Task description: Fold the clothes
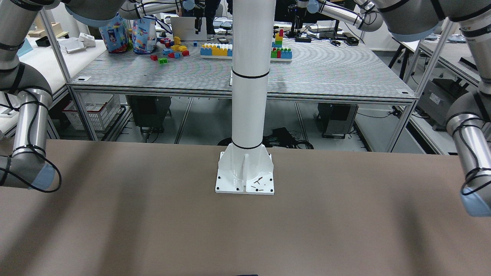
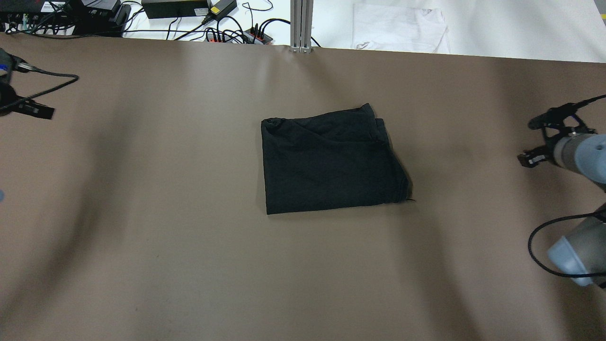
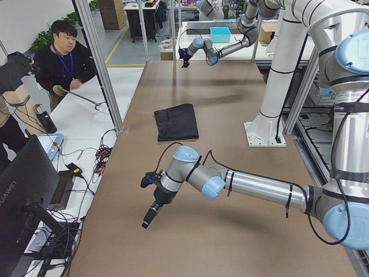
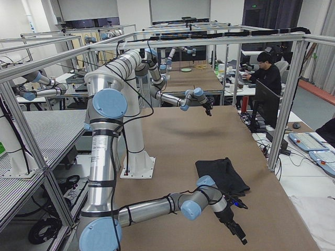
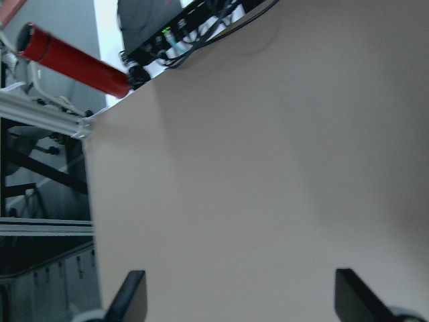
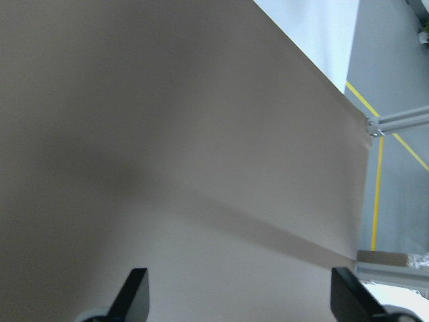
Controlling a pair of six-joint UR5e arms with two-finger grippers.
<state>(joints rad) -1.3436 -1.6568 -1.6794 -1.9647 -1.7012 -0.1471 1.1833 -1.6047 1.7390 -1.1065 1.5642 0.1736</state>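
The black garment (image 2: 331,161) lies folded into a compact rectangle at the middle of the tabletop (image 2: 142,237). The left hand (image 5: 241,296) and right hand (image 6: 238,295) are both released and empty, well apart from it at opposite ends. Folding appears complete, or nearly so.
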